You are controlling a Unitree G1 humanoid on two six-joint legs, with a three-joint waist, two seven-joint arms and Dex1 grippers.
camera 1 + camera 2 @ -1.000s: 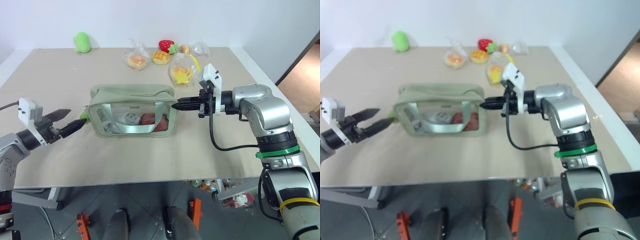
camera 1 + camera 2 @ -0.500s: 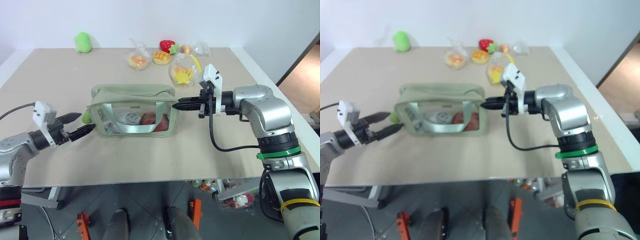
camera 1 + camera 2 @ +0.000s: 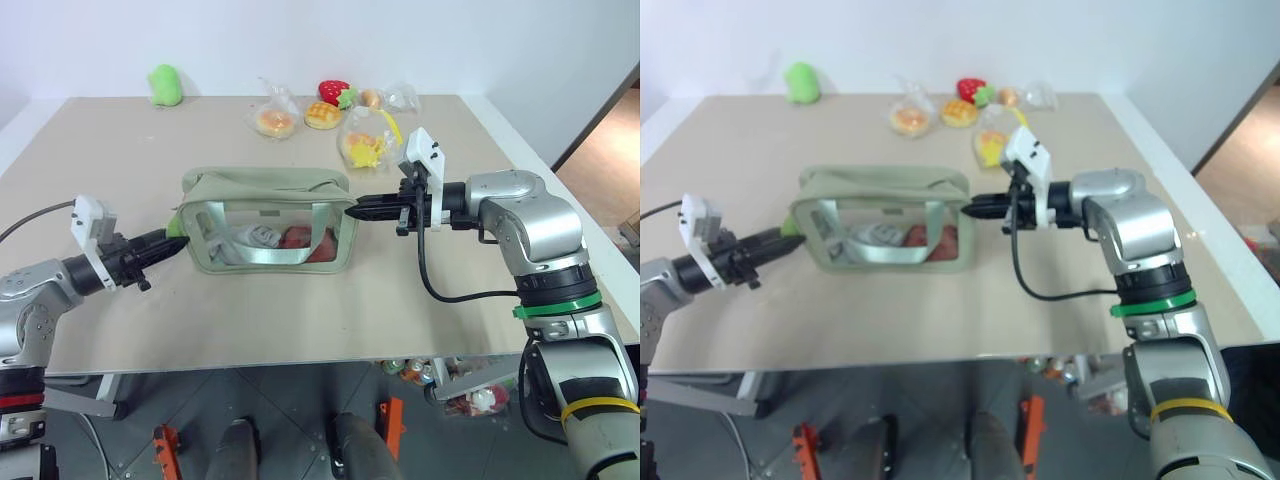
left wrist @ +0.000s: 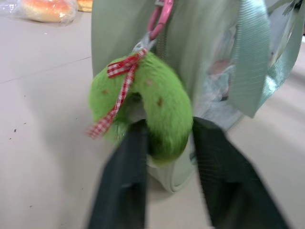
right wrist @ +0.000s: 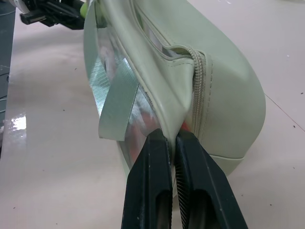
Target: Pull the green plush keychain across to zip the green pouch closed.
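The pouch (image 3: pixel 268 222) is sitting mid-table (image 3: pixel 300 320), blocking the straight line between the two grippers; the left gripper (image 3: pixel 172 240) is crowding its left end around the keychain (image 4: pixel 147 102), and the right gripper (image 3: pixel 356 211) is pinching its right end, so both ends are taken; the near table strip is lying bare for passing; behind the pouch a bare band is running, then bagged toy food (image 3: pixel 300 115) and a green plush (image 3: pixel 164 84) are lining the far edge.

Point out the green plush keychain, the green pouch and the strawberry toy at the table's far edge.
green plush keychain (image 4: pixel 162 109), left wrist view, plush body
green pouch (image 3: pixel 262 187), left eye view, top panel
strawberry toy (image 3: pixel 332 91), left eye view, red body
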